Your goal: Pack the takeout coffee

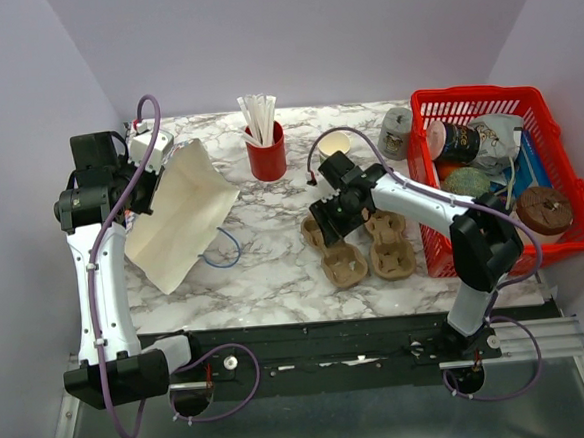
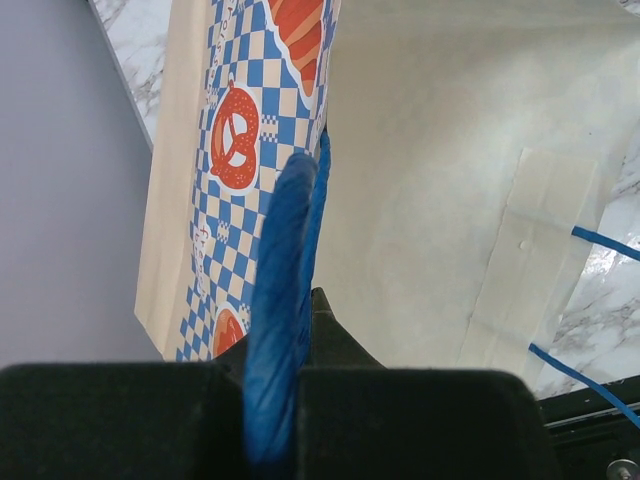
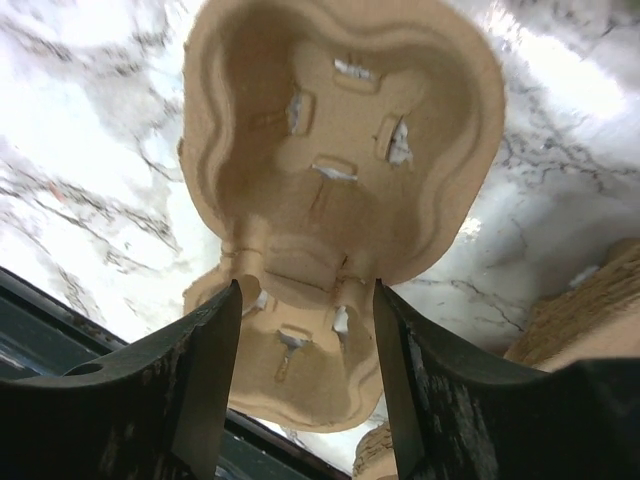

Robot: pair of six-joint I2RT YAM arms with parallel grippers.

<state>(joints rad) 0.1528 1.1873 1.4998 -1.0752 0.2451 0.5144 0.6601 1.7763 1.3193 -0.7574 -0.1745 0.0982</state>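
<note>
Two claws at work: L gripper (image 2: 305,330) clamped on blue handle (image 2: 285,250), holding bag (image 1: 176,212) up for packing. R gripper (image 3: 307,295) has jaws apart, straddling tray (image 3: 340,150) neck, prob. to grab it. Cup (image 1: 334,143) stands at tray's 12 o'clock.

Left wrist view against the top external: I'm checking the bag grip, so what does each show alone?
Only the left wrist: the left gripper shut on the blue handle, and a pretzel print. Only the top external: the red straw cup, paper cup, pulp cup tray and red basket. Both: the cream paper bag and marble table.
</note>
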